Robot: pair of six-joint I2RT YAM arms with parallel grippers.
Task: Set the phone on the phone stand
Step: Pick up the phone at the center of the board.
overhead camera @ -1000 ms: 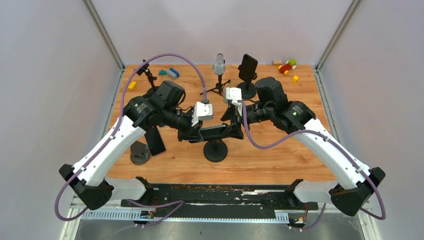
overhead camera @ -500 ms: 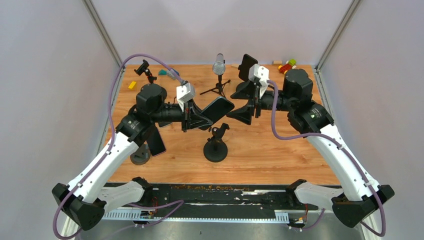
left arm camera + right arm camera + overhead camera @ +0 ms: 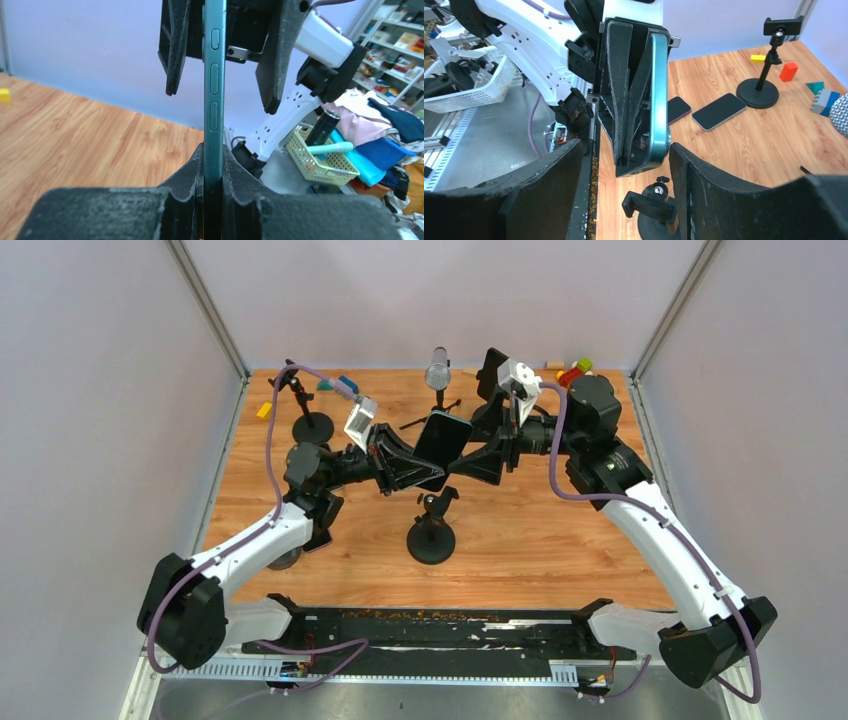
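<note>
My left gripper (image 3: 425, 462) is shut on the lower end of the phone (image 3: 445, 440), a dark slab with a teal rim, and holds it in the air above the table's middle. In the left wrist view the phone (image 3: 214, 75) stands edge-on out of the left gripper (image 3: 213, 165). The right gripper (image 3: 478, 455) is open, and its fingers (image 3: 272, 55) straddle the phone's far end with a gap on each side. Seen from the right wrist, the phone (image 3: 659, 95) hangs between the spread fingers of the right gripper (image 3: 624, 150). Below it, the black phone stand (image 3: 432, 530) has an empty clamp (image 3: 651, 205).
At the back stand a microphone on a tripod (image 3: 438, 375), another phone on a stand (image 3: 495, 375) and an empty stand (image 3: 300, 405) at the back left. Toy blocks (image 3: 575, 372) lie at the back right. Two spare phones (image 3: 719, 111) lie flat on the wood.
The left gripper has lifted the phone from low over the stand and swung it up and back. The right gripper drew away to the right, then came back around the phone's end.
</note>
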